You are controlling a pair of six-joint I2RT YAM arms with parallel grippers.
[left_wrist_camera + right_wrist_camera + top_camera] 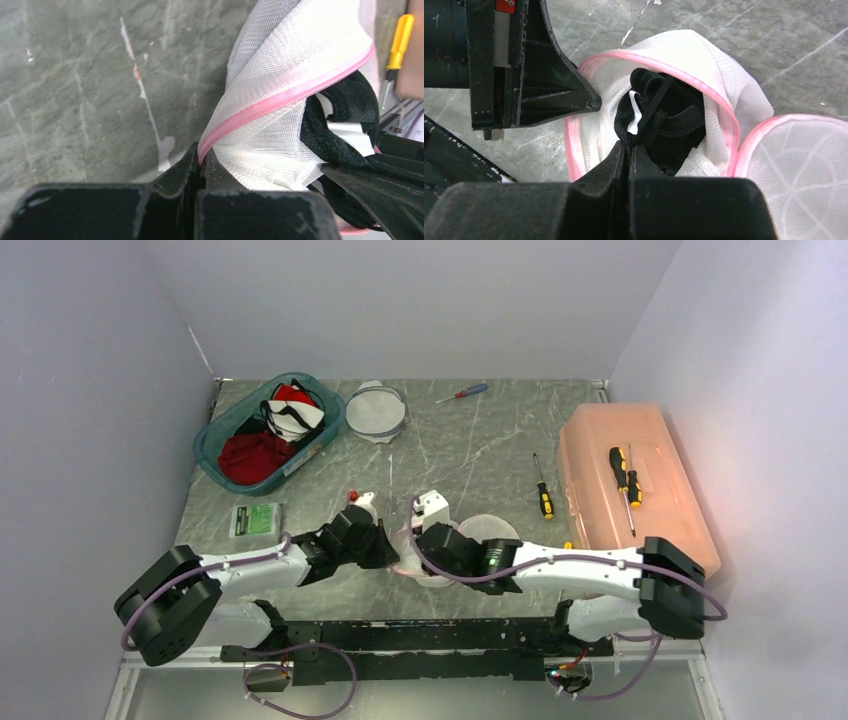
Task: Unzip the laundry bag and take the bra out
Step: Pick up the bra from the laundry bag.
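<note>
Open laundry bag [719, 80], bare desk [480, 440] on its far side.
My left gripper [201, 160] clamps its pink rim [280, 100]; my right gripper [628, 150] clamps the bra [674, 120].

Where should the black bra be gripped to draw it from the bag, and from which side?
Grip the bra at its raised fold by the white label, coming through the bag's open mouth; the rest sits sunk inside. The right gripper pinches there.

Half-hidden bra [676, 122] inside laundry bag [719, 75]
</note>
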